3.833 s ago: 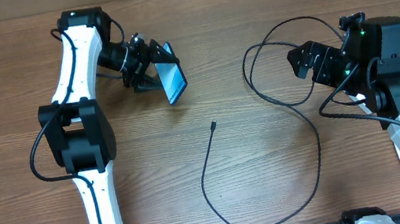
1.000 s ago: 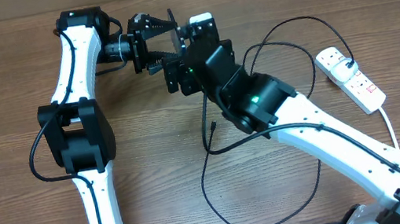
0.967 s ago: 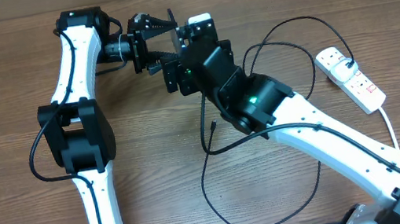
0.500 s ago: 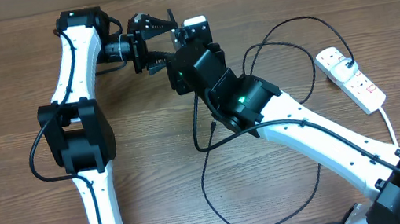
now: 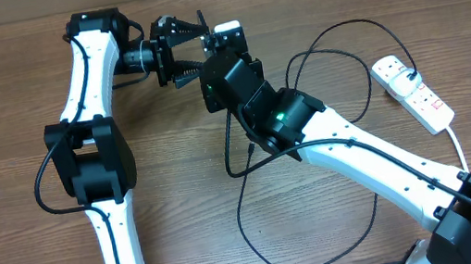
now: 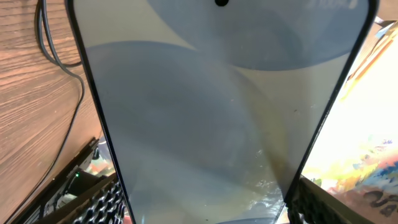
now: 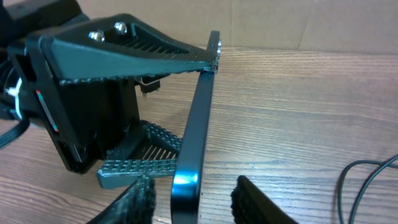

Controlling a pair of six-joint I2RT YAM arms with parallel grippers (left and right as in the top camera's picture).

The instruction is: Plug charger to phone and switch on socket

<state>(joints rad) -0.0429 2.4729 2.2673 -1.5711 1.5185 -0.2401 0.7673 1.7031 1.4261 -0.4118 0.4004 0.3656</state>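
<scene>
The phone [image 6: 211, 112] fills the left wrist view, screen up, and my left gripper [image 6: 208, 205] is shut on its two long edges. In the right wrist view the phone [image 7: 198, 118] stands edge-on above the table. My right gripper [image 7: 194, 202] straddles its near end, open, with a gap showing on each side of the phone. Overhead, the right wrist [image 5: 227, 72] covers the phone beside the left gripper [image 5: 195, 49]. The charger [image 5: 261, 240] lies looped on the table, its plug [image 5: 250, 148] near the right arm. The socket [image 5: 412, 91] is at the far right.
The left arm's ridged fingers [image 7: 134, 46] sit above and below the phone in the right wrist view. A black cable [image 7: 367, 177] curves at that view's lower right. The socket's thick white cord [image 5: 456, 150] runs down the right side. A cardboard wall [image 7: 298, 22] stands behind the table.
The right arm swung from the table's right side across to the phone in the left gripper. Over the last second it crept closer and its jaws narrowed around the phone's end.
</scene>
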